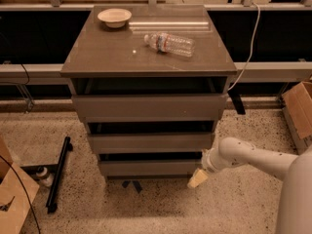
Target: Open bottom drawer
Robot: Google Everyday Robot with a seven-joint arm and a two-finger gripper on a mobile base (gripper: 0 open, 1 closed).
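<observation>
Drawer job, barely begun by the look of it. Got a grey-brown cabinet (102, 57) with 3 handleless drawers stacked up, and the bottom drawer (148, 167) down at its foot, just above the speckled floor. Plain flat front, reads as shut or close to it. Same dark gap over its panel as over the middle drawer (150, 142) and the top drawer (148, 107), so hard to call exactly. Gripper (197, 178) parked low, just beside the lower right corner of that bottom panel, on the end of a white arm (253, 156) reaching in from the right. Can't tell if touching the panel or hanging just off it, but the gripper's wide open. Makes sense coming in at the side edge though: no handle to grab, so probably hunting for purchase on the panel's end or the gap above. Gripper pointed steeply down probably for the same reason. Up top, a bowl (114, 17) at the back left and a plastic bottle (169, 43) lying on its side toward the right, well apart. Worth keeping the pull smooth to avoid setting that bottle rolling. Cardboard box (298, 108) off at the right and a black bar (57, 174) on the floor at left, both well apart from the drawer front.
</observation>
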